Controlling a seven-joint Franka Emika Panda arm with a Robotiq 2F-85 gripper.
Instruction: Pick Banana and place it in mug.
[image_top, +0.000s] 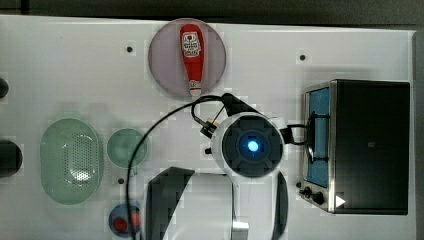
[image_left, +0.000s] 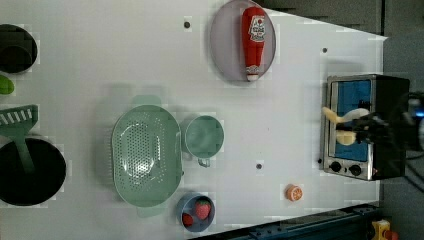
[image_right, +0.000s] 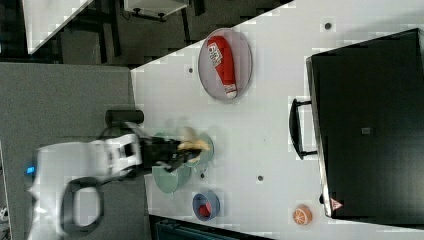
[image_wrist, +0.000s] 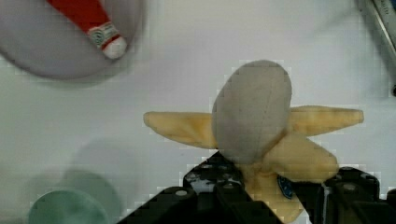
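gripping the plush banana (image_wrist: 261, 130), the pincer (image_wrist: 266, 196) hangs above the table (image_wrist: 187, 70).

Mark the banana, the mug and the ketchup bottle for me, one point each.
banana (image_wrist: 254, 112), wrist view, on the pale peeled core.
mug (image_left: 202, 136), left view, on the inside of the cup.
ketchup bottle (image_top: 191, 50), top view, on the red body near the label.

White table (image_left: 100, 60) bears colander (image_left: 146, 156), mug (image_left: 202, 136), plate (image_left: 225, 45), toaster oven (image_left: 360, 125).
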